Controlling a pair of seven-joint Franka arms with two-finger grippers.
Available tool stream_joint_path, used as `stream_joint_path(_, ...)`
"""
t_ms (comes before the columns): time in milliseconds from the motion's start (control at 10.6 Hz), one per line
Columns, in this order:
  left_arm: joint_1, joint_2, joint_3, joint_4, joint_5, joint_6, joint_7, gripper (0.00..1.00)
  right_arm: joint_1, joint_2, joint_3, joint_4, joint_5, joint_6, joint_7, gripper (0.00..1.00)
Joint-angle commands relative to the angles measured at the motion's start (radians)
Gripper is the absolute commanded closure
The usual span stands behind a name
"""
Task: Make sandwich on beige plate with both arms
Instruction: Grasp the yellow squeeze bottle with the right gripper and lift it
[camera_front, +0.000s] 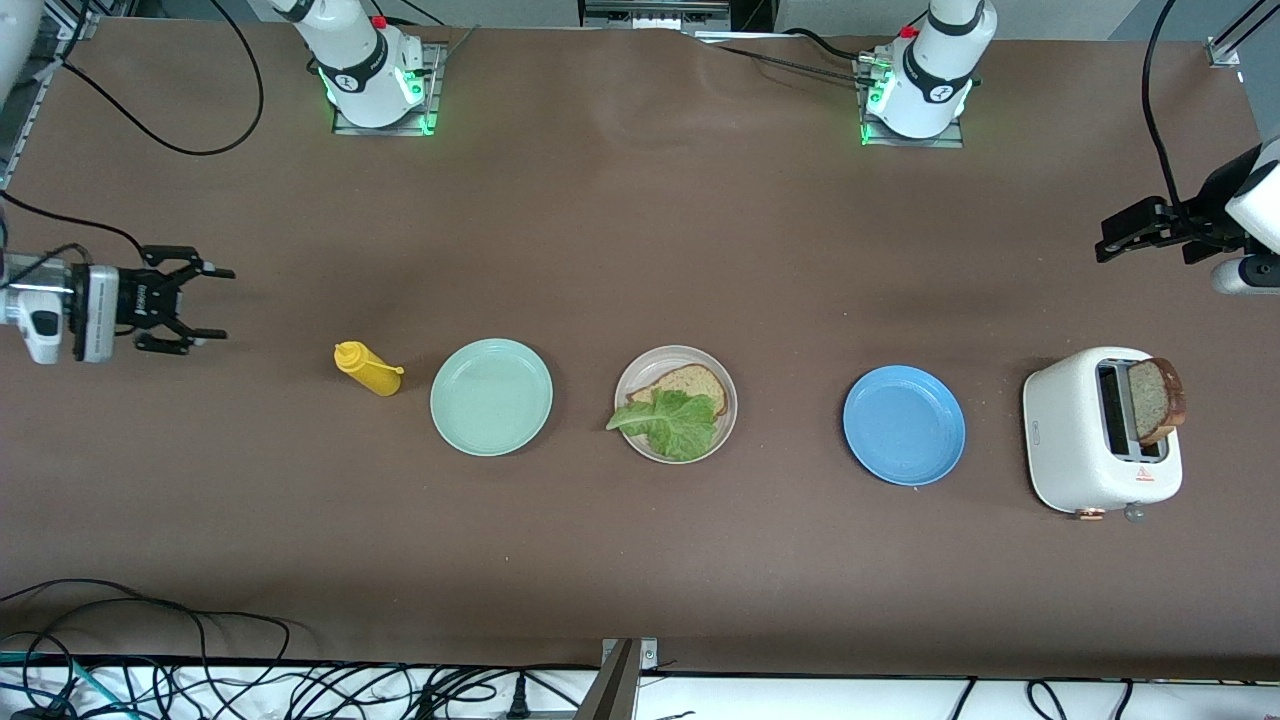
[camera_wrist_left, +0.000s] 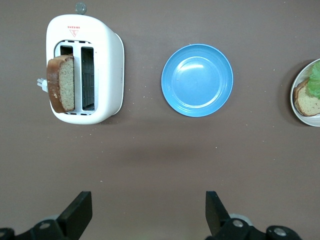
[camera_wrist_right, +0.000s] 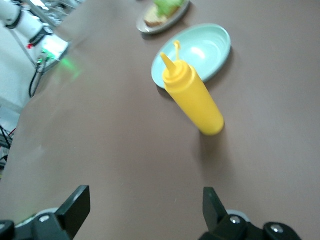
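Both grippers hanging open, empty: left (camera_front: 1108, 240) near toaster (camera_front: 1085, 430), right (camera_front: 205, 305) near mustard (camera_front: 368, 368). Bread (camera_front: 690, 383) and lettuce (camera_front: 670, 422) lying on beige plate (camera_front: 725, 420).

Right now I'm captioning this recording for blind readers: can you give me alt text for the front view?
A beige plate at mid-table holds one bread slice topped with lettuce, between a mint-green plate and a blue plate. A second slice stands in the toaster; both open claws, left and right, are at the table's ends.
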Motion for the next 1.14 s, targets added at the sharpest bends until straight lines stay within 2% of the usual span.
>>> stream_joint_path(0, 0.005, 0.009, -0.004, 0.021, -0.005, -0.004, -0.007, 0.00, -0.004, 0.130, 0.027, 0.032, 0.149, -0.068, -0.207, 0.00)
stream_joint_path(189, 0.005, 0.009, -0.004, 0.020, -0.005, -0.004, -0.007, 0.00, -0.004, 0.212, 0.073, 0.066, 0.270, -0.069, -0.352, 0.00)
stream_joint_path(568, 0.005, 0.009, -0.004, 0.020, -0.005, -0.004, -0.007, 0.00, 0.015, 0.257, 0.111, 0.075, 0.407, -0.019, -0.440, 0.00)
stream_joint_path(757, 0.005, 0.010, -0.004, 0.020, -0.005, -0.004, -0.007, 0.00, 0.017, 0.271, 0.153, 0.070, 0.436, 0.021, -0.455, 0.00)
stream_joint_path(1041, 0.005, 0.015, -0.004, 0.020, -0.005, -0.004, -0.005, 0.00, 0.016, 0.290, 0.179, 0.064, 0.468, 0.030, -0.455, 0.01)
